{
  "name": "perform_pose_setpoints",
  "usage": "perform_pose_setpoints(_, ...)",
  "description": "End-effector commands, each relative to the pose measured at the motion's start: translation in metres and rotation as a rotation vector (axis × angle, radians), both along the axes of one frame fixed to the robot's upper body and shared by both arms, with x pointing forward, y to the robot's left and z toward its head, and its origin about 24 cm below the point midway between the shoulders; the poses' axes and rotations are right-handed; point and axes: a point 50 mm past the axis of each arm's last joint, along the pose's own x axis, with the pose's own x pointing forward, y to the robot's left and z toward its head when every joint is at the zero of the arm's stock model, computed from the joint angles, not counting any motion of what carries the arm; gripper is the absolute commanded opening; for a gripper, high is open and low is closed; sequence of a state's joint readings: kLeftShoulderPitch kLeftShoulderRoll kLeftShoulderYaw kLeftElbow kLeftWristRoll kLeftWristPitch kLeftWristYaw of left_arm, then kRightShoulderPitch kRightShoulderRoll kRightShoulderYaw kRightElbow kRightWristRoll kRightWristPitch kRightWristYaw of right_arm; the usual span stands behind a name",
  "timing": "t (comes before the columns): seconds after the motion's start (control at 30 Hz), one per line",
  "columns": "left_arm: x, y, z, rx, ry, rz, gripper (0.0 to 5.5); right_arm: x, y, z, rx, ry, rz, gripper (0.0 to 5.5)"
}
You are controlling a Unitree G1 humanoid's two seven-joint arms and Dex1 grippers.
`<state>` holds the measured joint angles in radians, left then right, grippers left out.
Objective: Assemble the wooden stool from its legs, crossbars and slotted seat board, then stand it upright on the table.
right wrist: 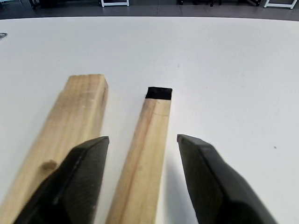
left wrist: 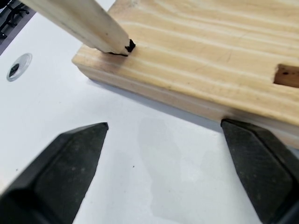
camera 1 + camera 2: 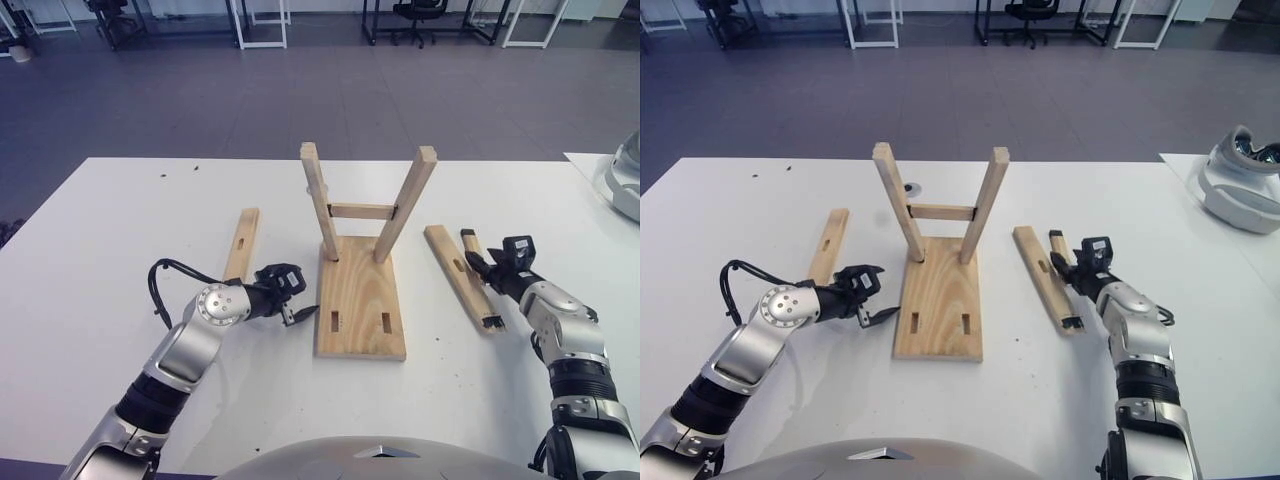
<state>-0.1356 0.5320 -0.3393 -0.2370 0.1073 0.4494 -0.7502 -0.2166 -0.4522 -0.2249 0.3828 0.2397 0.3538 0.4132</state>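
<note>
The left gripper (image 2: pixel 164 124) is wide open and empty, with the seat board's (image 2: pixel 196 60) edge just beyond its fingertips. The right gripper (image 1: pixel 142 139) is only partly open and holds nothing. The loose crossbar (image 1: pixel 156 112) lies between its fingers, long axis pointing straight ahead, so this arm is better placed. A spare leg (image 1: pixel 81 107) lies just outside.
</note>
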Motion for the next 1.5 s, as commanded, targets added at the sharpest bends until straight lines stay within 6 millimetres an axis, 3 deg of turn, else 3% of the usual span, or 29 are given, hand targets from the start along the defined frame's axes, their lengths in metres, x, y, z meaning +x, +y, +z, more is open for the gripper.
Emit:
perform_pose_setpoints(0.03, 0.003, -0.001, 0.001, -0.011, 0.0, 0.007, 4.47, 0.001, 0.002, -0.004, 0.011, 0.028, -0.028, 2.74)
perform_pose_setpoints(0.17, 0.003, -0.001, 0.001, -0.009, -0.002, 0.006, 4.47, -0.005, 0.001, -0.01, 0.007, 0.07, -0.033, 2.74)
perform_pose_setpoints(0.43, 0.007, 0.009, 0.009, -0.095, -0.029, 0.1, 4.47, -0.013, -0.005, -0.018, -0.024, 0.114, -0.051, 1.36)
perform_pose_setpoints(0.5, 0.013, 0.016, 0.015, -0.142, -0.055, 0.17, 4.47, -0.013, -0.008, -0.016, -0.046, 0.092, -0.059, 1.31)
perform_pose_setpoints(0.57, 0.02, 0.026, 0.03, -0.237, -0.098, 0.252, 4.47, 0.0, -0.016, 0.014, -0.1, -0.1, -0.096, 1.31)
perform_pose_setpoints(0.63, 0.024, 0.037, 0.06, -0.456, -0.16, 0.296, 4.47, 0.013, -0.016, 0.073, -0.178, -0.42, -0.101, 1.31)
perform_pose_setpoints(0.67, 0.025, 0.04, 0.081, -0.606, -0.193, 0.291, 4.47, 0.017, -0.004, 0.112, -0.246, -0.596, -0.062, 1.31)
perform_pose_setpoints(0.7, 0.025, 0.042, 0.105, -0.777, -0.228, 0.269, 4.47, 0.019, 0.019, 0.156, -0.273, -0.781, 0.009, 1.31)
perform_pose_setpoints(0.77, 0.024, 0.044, 0.149, -1.093, -0.274, 0.196, 4.47, 0.01, 0.071, 0.217, -0.297, -1.045, 0.198, 1.31)
perform_pose_setpoints(0.83, 0.022, 0.04, 0.177, -1.245, -0.279, 0.105, 4.47, -0.003, 0.119, 0.242, -0.302, -1.174, 0.422, 1.31)
perform_pose_setpoints(0.93, 0.023, 0.018, 0.204, -1.324, -0.245, -0.027, 4.47, -0.018, 0.173, 0.242, -0.21, -1.188, 0.701, 1.31)
perform_pose_setpoints(1.03, 0.021, -0.003, 0.211, -1.356, -0.188, -0.102, 4.29, -0.019, 0.193, 0.233, -0.122, -1.134, 0.835, 1.31)
perform_pose_setpoints(1.2, 0.02, -0.01, 0.213, -1.387, -0.17, -0.117, 3.38, -0.02, 0.204, 0.218, -0.118, -1.08, 0.921, 1.31)
perform_pose_setpoints(1.33, 0.022, -0.003, 0.211, -1.434, -0.179, -0.067, 2.65, -0.016, 0.203, 0.218, -0.115, -1.081, 0.879, 1.31)
perform_pose_setpoints(1.5, 0.022, -0.009, 0.202, -1.457, -0.135, -0.018, 1.78, -0.014, 0.203, 0.216, -0.195, -1.108, 0.835, 1.31)
